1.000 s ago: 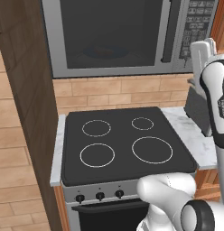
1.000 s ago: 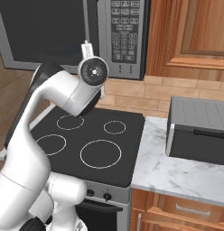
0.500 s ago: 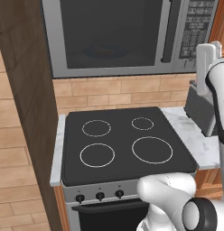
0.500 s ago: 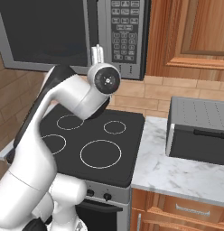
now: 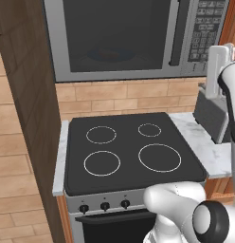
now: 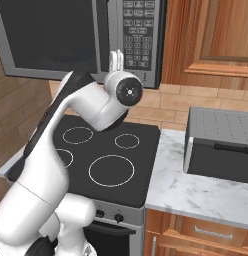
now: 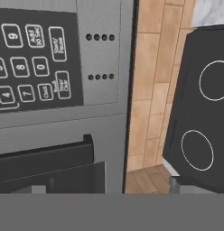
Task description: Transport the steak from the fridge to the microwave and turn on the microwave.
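Wide silver-grey microwave with dark glass door shut, its button keypad straight ahead of the fingers; fingers spread wide, holding nothing, raised just before the keypad. Small red-pink steak dimly visible behind the glass, off to the side of the fingers. Black four-ring stove below them; grey box on marble counter

Silver-grey microwave mounted above the stove, door closed.
Through its dark glass, the red-pink steak lies flat inside.
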Robot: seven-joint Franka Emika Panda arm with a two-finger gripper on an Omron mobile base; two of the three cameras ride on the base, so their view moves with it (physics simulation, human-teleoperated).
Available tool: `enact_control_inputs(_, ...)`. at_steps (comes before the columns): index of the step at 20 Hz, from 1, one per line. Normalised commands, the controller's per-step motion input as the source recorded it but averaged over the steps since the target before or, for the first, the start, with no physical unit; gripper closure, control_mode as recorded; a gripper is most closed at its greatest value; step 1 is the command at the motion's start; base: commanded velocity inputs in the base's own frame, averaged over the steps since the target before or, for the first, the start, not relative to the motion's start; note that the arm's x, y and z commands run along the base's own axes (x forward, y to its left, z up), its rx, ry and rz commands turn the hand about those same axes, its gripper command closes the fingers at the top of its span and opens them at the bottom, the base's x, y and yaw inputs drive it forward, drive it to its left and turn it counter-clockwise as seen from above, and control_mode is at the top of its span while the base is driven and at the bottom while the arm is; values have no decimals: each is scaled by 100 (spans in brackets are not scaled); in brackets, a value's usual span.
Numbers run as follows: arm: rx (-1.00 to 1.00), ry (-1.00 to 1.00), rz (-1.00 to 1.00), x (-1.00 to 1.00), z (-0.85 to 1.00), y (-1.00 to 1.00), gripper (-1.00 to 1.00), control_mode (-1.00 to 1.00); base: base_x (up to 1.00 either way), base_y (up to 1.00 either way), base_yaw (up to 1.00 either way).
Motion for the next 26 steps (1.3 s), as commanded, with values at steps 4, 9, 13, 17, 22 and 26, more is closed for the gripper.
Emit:
enact_control_inputs(4,7,-2,0,10,0,-11,-100,-100,0,0,0)
enact_control_inputs(9,4,-3,0,12,0,-5,-100,-100,0,0,0)
enact_control_inputs(13,1,-4,1,21,-3,0,-100,-100,0,0,0)
enact_control_inputs(17,1,-1,2,24,-6,0,-100,-100,0,0,0)
enact_control_inputs(22,3,0,2,22,-6,-2,-100,-100,0,0,0)
enact_control_inputs(26,5,0,2,21,-4,-4,-100,-100,0,0,0)
